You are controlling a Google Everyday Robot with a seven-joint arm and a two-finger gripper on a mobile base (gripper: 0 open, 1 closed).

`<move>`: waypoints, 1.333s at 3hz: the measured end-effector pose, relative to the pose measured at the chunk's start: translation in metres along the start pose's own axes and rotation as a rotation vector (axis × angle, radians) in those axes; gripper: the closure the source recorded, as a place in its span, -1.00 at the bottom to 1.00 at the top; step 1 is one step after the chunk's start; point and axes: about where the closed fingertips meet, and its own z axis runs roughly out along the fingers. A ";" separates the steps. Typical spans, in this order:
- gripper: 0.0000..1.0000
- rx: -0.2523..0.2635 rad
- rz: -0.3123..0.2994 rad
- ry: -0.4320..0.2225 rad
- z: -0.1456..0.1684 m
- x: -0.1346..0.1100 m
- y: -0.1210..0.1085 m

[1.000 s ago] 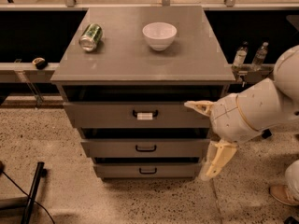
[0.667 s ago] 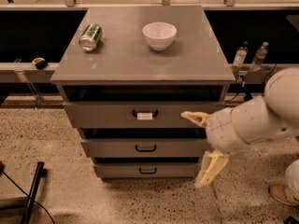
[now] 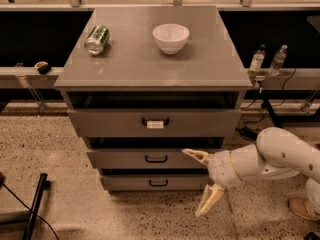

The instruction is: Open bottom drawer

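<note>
The grey cabinet (image 3: 150,69) has three drawers. The bottom drawer (image 3: 135,182) is the narrowest one, with a small black loop handle (image 3: 158,183); its front sits set back below the middle drawer (image 3: 125,159). The top drawer (image 3: 110,123) has a white tag on its handle. My gripper (image 3: 200,182) is at the cabinet's lower right, in front of the right ends of the middle and bottom drawers. Its two pale fingers are spread wide apart, one (image 3: 195,155) up by the middle drawer, one (image 3: 207,201) down near the floor. It holds nothing.
A green can (image 3: 97,39) lies on its side and a white bowl (image 3: 171,37) stands on the cabinet top. Two bottles (image 3: 267,60) stand on a ledge at the right. A black stand (image 3: 34,207) and cable lie on the speckled floor at the left. A shoe (image 3: 302,209) is at far right.
My arm has swung lower and further left across the drawer fronts, bringing the gripper down to the level of the middle and bottom drawers. The drawers have not moved.
</note>
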 end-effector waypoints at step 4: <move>-1.00 0.187 -0.008 0.026 0.086 0.123 -0.002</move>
